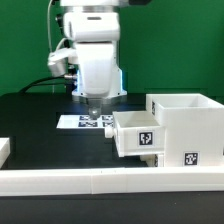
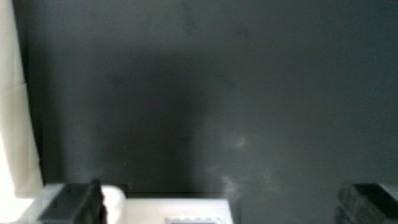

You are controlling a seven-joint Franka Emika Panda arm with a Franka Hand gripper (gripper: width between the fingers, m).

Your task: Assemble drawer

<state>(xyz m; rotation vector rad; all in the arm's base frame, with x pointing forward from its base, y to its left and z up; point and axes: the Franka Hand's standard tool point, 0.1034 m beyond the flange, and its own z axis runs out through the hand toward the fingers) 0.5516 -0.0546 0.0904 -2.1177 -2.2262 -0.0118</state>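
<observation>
The drawer's tall white housing [image 1: 186, 128] stands at the exterior view's right, its top open. One shallow tray [image 1: 134, 135] with a black-and-white tag on its front sits partly in the housing and sticks out towards the left. My gripper [image 1: 97, 104] hangs over the table just behind the tray's left corner. In the wrist view my gripper [image 2: 222, 206] is open and empty, with its dark fingers [image 2: 71, 205] far apart. A white surface with faint dark marks [image 2: 169, 208] lies low between them; I cannot tell which part it is.
The marker board [image 1: 84, 122] lies on the black table under the gripper. A long low white rail [image 1: 100, 181] runs along the front. A white part [image 1: 4, 149] is cut off at the left edge. A white strip [image 2: 15, 100] borders the wrist view.
</observation>
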